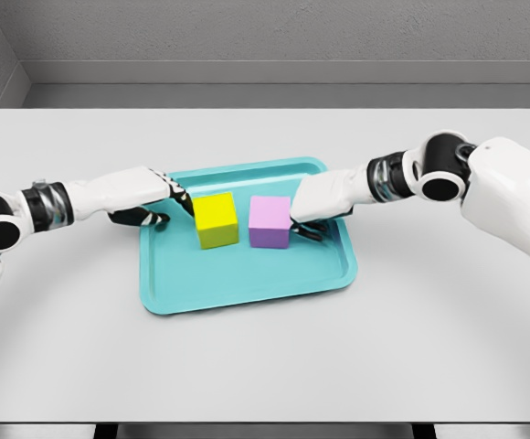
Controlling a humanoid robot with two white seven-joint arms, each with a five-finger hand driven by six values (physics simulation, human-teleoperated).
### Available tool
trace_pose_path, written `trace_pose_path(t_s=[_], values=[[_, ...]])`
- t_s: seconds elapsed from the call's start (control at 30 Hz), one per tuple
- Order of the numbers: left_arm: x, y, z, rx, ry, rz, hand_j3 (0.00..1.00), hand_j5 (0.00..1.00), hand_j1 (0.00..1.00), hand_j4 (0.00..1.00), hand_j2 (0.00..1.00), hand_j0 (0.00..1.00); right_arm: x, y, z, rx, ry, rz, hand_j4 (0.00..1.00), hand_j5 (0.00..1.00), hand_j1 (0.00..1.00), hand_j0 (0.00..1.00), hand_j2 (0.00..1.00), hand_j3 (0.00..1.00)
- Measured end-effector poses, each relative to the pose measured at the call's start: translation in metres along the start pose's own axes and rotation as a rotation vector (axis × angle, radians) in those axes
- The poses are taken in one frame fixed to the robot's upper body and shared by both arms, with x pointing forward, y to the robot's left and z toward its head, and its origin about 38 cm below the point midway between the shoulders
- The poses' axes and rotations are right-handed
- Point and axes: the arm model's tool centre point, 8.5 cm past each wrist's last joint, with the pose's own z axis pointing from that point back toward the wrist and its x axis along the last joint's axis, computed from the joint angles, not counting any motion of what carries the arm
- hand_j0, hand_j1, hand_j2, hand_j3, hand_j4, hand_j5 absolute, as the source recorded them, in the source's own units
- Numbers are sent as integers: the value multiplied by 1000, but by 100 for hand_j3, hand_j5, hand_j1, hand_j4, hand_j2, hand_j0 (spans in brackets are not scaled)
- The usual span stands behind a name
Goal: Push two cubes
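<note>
Left hand [151,203] presses its curled fingers against a matte yellow cube [217,220], holding nothing; right hand [312,212] does likewise on the lilac cube [270,222]. Between the hands we see both smooth blocks, slightly apart, on a glossy teal tray [247,283] with rounded rim. Under it a pale grey table [429,347]; behind, a grey wall [247,27].

You get bright, even, diffuse light from above, with no glare anywhere. Shadows are soft and short: faint ones lie under the two cubes [243,221] on the tray [247,283] and beneath both forearms. The render is sharp edge to edge, showing no blur or visible distortion.
</note>
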Motion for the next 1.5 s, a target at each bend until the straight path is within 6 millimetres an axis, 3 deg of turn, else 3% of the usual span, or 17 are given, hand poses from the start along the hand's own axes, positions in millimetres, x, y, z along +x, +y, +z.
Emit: trace_pose_path(t_s=[0.4, 1.13, 1.27, 1.47, 1.5], values=[[3, -3, -6, -6, -11, 7, 60, 60, 60, 60, 60, 60, 2, -3, -6, -2, -10, 2, 11, 11, 11, 11, 11, 11], [7, 4, -20, -11, -33, -3, 59, 59, 59, 59, 59, 59, -21, 8, -4, 31, 53, -51, 11, 11, 11, 11, 11, 11], [3, 7, -11, -5, -22, -2, 59, 59, 59, 59, 59, 59, -27, -2, 2, 25, 74, -29, 12, 12, 12, 12, 12, 12], [-8, 25, 20, 27, -5, 0, 60, 60, 60, 60, 60, 60, -38, -19, 24, 9, 117, 5, 13, 13, 13, 13, 13, 13], [-12, 31, 34, 35, 4, 0, 73, 73, 73, 73, 73, 73, -42, -17, 31, 7, 133, -2, 14, 14, 14, 14, 14, 14]])
